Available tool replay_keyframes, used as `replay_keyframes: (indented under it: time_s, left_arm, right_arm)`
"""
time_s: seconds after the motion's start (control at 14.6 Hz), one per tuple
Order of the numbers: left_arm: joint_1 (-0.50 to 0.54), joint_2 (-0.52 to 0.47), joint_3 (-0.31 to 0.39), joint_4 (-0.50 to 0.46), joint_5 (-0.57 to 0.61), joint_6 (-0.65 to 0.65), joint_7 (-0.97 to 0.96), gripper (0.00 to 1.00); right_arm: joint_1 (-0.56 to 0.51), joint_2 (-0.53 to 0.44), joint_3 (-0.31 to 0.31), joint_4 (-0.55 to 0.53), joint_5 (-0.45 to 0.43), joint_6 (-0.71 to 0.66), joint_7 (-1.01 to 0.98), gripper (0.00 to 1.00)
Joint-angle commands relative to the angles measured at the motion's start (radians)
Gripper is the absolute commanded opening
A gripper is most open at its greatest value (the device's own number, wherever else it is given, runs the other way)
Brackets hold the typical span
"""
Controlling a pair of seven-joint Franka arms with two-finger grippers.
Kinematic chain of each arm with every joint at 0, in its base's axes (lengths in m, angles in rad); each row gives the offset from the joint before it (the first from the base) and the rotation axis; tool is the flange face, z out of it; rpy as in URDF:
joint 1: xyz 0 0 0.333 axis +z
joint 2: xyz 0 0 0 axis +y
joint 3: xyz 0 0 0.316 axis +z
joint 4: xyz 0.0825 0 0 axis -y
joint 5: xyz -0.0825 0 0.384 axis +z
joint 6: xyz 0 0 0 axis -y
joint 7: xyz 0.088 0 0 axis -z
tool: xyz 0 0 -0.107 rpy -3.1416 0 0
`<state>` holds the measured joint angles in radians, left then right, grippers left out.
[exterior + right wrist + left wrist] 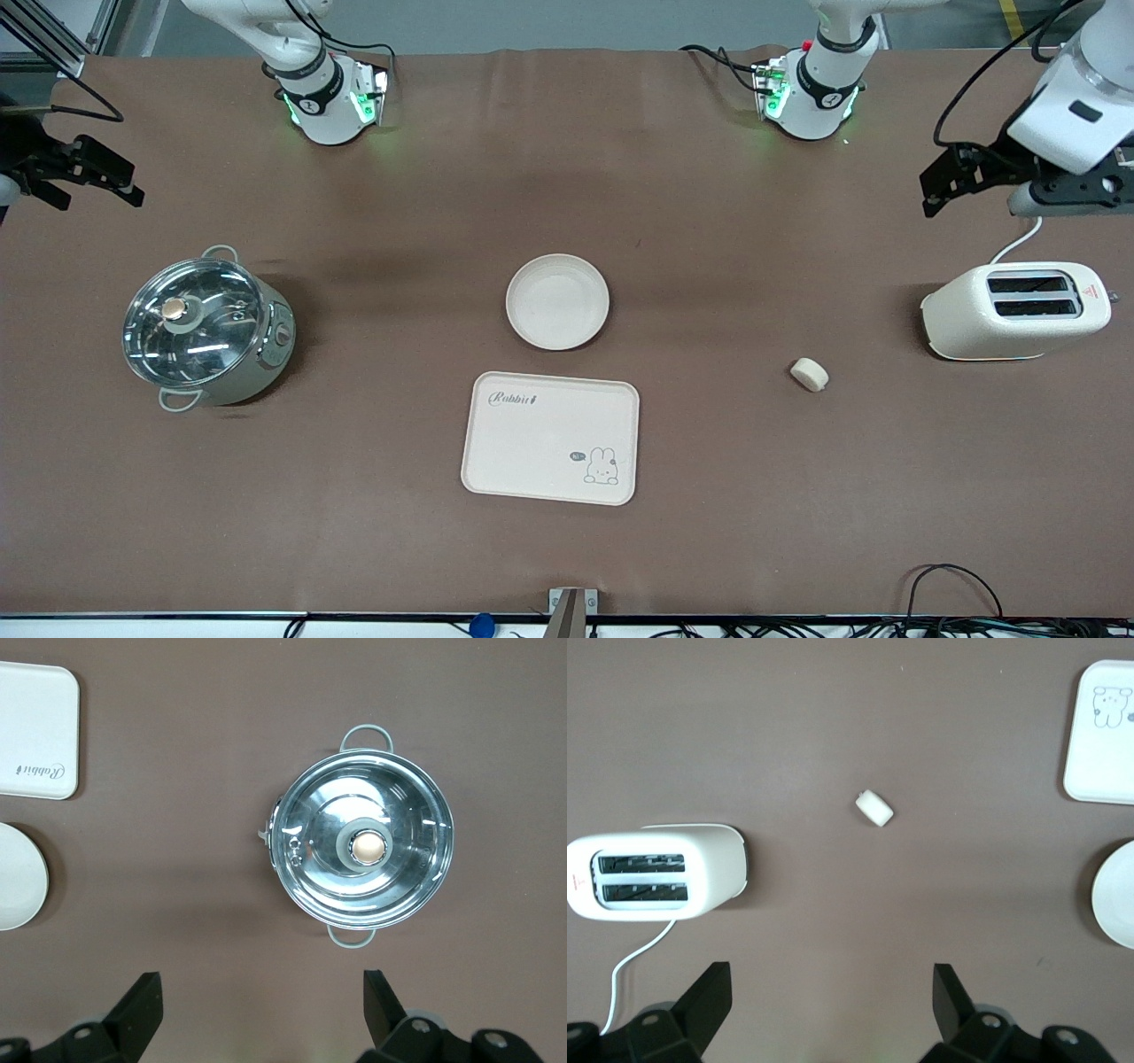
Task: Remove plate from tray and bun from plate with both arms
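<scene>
Nearest the camera lay a rectangular cream tray with a rabbit drawing [550, 439]; the round cream-beige plate [557, 301] sat just beside it on the brown table [709, 496]. Both arms were moving. Over the white toaster [1014, 311], the left gripper [950, 180] hung spread apart, the small pale bun [809, 374] near it. Over the steel lidded pot [205, 326], the right gripper [93, 173] hung equally released.
</scene>
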<state>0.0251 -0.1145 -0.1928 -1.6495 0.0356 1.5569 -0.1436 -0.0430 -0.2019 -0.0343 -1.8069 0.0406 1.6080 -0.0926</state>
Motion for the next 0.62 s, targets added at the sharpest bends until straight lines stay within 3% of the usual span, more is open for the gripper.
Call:
replay_keyframes:
  time_s: [0.0,0.55]
  left_arm:
    - [-0.004,-0.034,0.013,-0.018,-0.036,-0.027,0.022,1.0]
    - [-0.005,-0.011,0.006,0.02,-0.037,-0.043,0.029,1.0]
  right_arm:
    - [0.005,-0.017,-0.004,-0.015,0.01,0.007,-0.003,1.0]
    - [-0.001,-0.016,-0.006,-0.014,-0.036,0.053,0.027,1.0]
